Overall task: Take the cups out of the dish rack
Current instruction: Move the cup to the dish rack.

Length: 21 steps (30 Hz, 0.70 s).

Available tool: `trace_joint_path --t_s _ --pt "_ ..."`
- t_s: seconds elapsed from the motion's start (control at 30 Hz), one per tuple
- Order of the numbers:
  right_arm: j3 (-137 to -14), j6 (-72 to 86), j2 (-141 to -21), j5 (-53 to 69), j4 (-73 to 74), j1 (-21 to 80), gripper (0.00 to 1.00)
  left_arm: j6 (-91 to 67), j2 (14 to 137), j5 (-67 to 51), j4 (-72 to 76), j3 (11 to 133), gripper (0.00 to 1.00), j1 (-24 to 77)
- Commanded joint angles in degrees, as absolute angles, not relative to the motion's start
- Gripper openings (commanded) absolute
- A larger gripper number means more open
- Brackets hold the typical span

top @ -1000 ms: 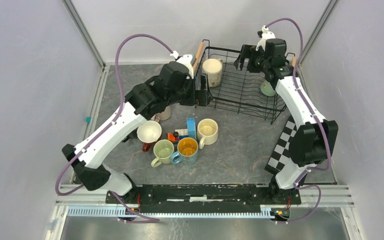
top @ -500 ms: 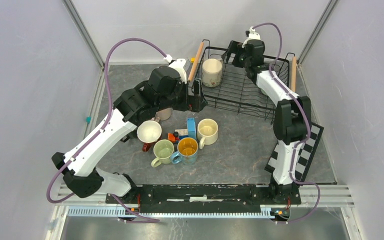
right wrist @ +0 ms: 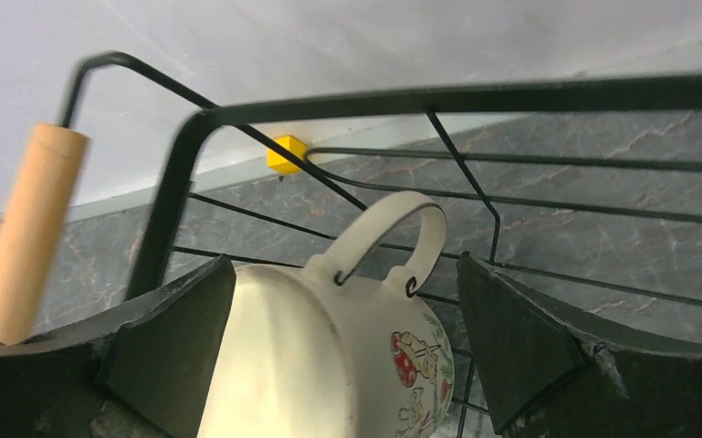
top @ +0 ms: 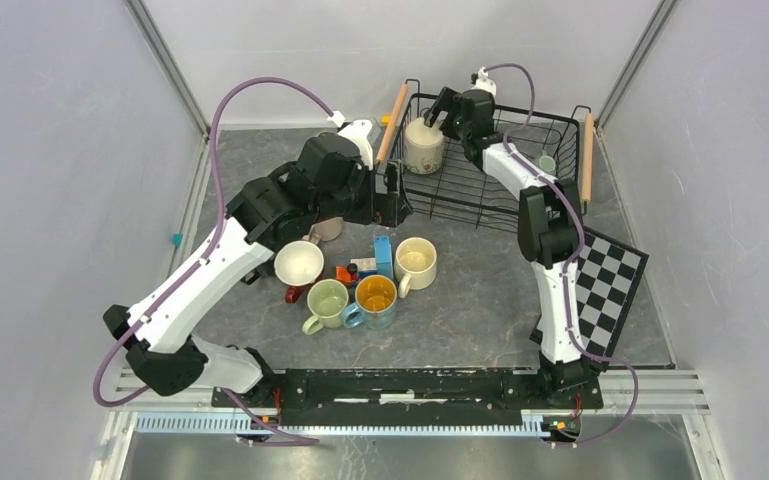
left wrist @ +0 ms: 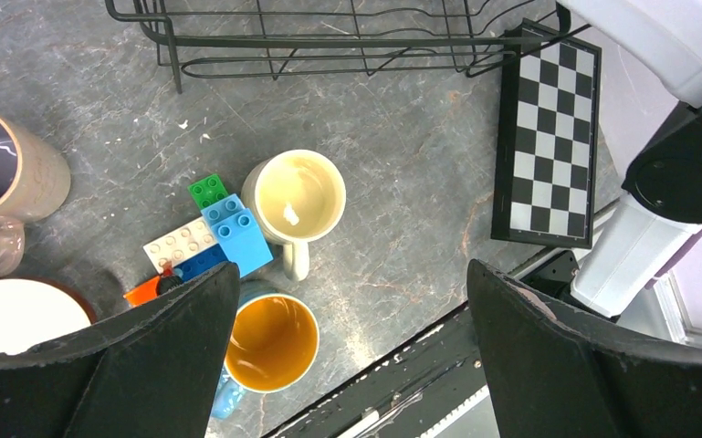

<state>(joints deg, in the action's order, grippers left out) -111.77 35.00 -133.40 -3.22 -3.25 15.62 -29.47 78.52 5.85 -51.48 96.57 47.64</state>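
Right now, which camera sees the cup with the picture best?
The right wrist view: the cream cup fills it, handle and picture clear. The top view shows it small inside the dish rack; the left wrist view misses it.

White links [top: 210,270], black joints [top: 290,195], purple cables [top: 265,80]; left pincer [left wrist: 351,356], right pincer [right wrist: 347,351] black.

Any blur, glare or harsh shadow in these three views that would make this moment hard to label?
Top view: even light, soft shadows, sharp throughout. Left wrist view: sharp, with one small glare spot inside the cream mug. Right wrist view: the wooden handle and the dish rack wire beside it are smeared; the decorated mug is clearer.
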Motion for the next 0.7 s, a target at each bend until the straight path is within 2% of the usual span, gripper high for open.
trace_joint_path --t_s 0.0,0.17,0.47,0.67 --pt "-114.53 38.74 -135.88 -6.66 -6.45 16.07 0.98 -25.66 77.21 5.89 -52.03 98.35 1.0 47.29" --pt "-113.39 40.0 -135.78 -6.26 -5.66 16.08 0.94 -25.58 77.69 5.8 -52.02 98.17 1.0 47.11" --pt "-99.72 41.99 -126.82 -3.65 -9.6 16.09 0.89 -25.78 78.15 5.14 -51.42 97.47 1.0 46.85" --pt "-95.69 43.38 -122.5 -1.61 -10.15 16.21 0.82 -25.79 77.9 4.93 -51.1 96.75 1.0 46.6"
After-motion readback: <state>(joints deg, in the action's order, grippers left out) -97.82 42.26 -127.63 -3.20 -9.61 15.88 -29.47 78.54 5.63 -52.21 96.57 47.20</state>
